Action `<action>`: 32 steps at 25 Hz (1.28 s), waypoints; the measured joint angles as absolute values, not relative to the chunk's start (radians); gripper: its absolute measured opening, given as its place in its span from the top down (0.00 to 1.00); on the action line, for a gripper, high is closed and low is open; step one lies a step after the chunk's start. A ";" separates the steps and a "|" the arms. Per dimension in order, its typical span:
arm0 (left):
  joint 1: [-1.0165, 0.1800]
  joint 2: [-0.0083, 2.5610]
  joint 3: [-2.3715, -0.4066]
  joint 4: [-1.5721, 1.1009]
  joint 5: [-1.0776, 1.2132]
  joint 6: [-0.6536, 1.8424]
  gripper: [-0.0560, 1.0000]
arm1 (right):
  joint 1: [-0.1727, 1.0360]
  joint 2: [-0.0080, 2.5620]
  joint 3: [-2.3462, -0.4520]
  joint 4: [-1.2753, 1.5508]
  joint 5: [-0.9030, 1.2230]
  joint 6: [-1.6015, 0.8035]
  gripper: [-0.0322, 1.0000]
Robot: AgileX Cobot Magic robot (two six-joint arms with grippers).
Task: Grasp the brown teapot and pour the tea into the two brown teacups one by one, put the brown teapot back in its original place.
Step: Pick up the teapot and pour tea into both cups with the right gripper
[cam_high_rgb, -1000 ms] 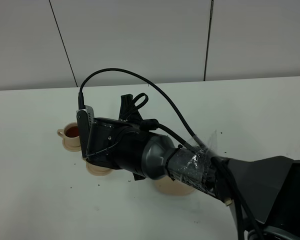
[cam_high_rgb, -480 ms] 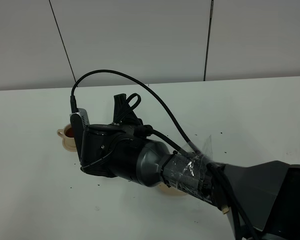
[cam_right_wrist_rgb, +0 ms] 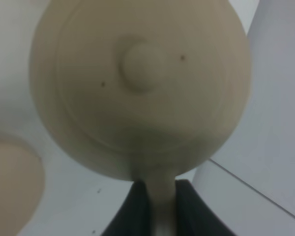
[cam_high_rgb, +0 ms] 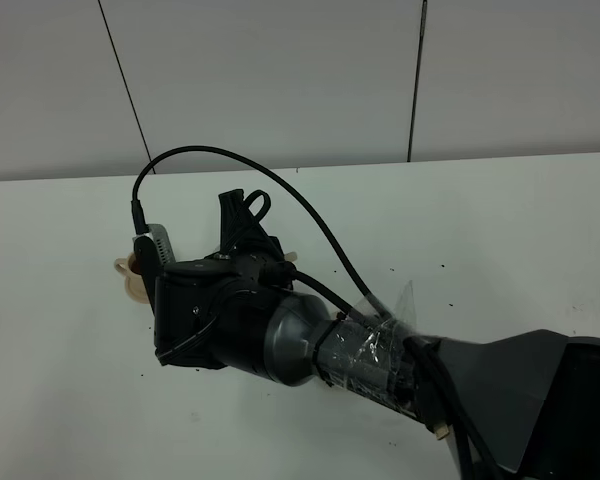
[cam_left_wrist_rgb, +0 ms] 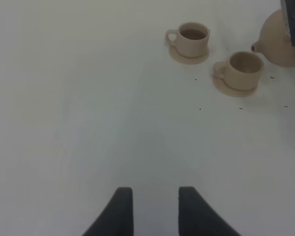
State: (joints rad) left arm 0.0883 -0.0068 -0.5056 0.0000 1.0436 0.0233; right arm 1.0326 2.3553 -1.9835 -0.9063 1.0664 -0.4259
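Right gripper [cam_right_wrist_rgb: 156, 199] pinches the brown teapot's [cam_right_wrist_rgb: 137, 83] loop handle, spout beside the empty teacup [cam_left_wrist_rgb: 243, 69] at its three o'clock, poised to pour; left gripper [cam_left_wrist_rgb: 152, 206] idles, spread.

Right end effector [cam_right_wrist_rgb: 157, 196] clamped on handle; left end effector [cam_left_wrist_rgb: 155, 204] fingers parted, low.

White table [cam_left_wrist_rgb: 88, 108], two saucered teacups [cam_left_wrist_rgb: 234, 73]
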 joint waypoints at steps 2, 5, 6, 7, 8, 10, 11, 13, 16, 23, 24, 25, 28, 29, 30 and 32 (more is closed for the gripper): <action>0.088 -0.007 -0.506 0.000 1.044 0.023 0.66 | 1.033 2.355 -1.984 -0.918 1.068 -0.426 0.88; 0.088 -0.007 -0.506 0.000 1.044 0.023 0.66 | 1.033 2.355 -1.984 -0.926 1.070 -0.426 0.88; 0.088 -0.007 -0.506 0.000 1.044 0.023 0.66 | 1.033 2.357 -1.984 -0.931 1.070 -0.426 0.88; 0.088 -0.007 -0.506 0.000 1.044 0.023 0.66 | 1.033 2.359 -1.984 -0.936 1.071 -0.427 0.88; 0.088 -0.007 -0.506 0.000 1.044 0.023 0.66 | 1.033 2.365 -1.984 -0.941 1.072 -0.427 0.88; 0.088 -0.007 -0.506 0.000 1.044 0.023 0.66 | 1.034 2.374 -1.984 -0.942 1.073 -0.427 0.88; 0.088 -0.007 -0.506 0.000 1.044 0.023 0.66 | 1.034 2.378 -1.984 -0.942 1.073 -0.428 0.88; 0.088 -0.007 -0.506 0.000 1.044 0.023 0.66 | 1.034 2.381 -1.984 -0.954 1.075 -0.428 0.88; 0.088 -0.007 -0.506 0.000 1.044 0.023 0.66 | 1.037 2.381 -1.984 -0.990 1.076 -0.428 0.88; 0.088 -0.007 -0.506 0.000 1.044 0.021 0.66 | 1.045 2.384 -1.984 -1.001 1.080 -0.442 0.88; 0.088 -0.007 -0.506 0.000 1.044 0.021 0.66 | 1.047 2.386 -1.984 -1.006 1.083 -0.445 0.88; 0.088 -0.007 -0.506 0.000 1.044 0.021 0.66 | 1.050 2.389 -1.984 -1.016 1.086 -0.446 0.88; 0.088 -0.007 -0.506 0.000 1.044 0.021 0.66 | 1.059 2.397 -1.984 -1.030 1.090 -0.447 0.88; 0.088 -0.007 -0.506 0.000 1.044 0.021 0.66 | 1.062 2.398 -1.984 -1.031 1.090 -0.447 0.88; 0.088 -0.007 -0.506 0.000 1.044 0.021 0.66 | 1.062 2.398 -1.984 -1.035 1.089 -0.447 0.88; 0.088 -0.007 -0.506 0.000 1.044 0.021 0.66 | 1.064 2.398 -1.984 -1.044 1.086 -0.447 0.88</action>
State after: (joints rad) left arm 0.0883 -0.0068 -0.5056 0.0000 1.0436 0.0212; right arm 1.0637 2.3983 -1.9835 -1.0442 1.0864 -0.4471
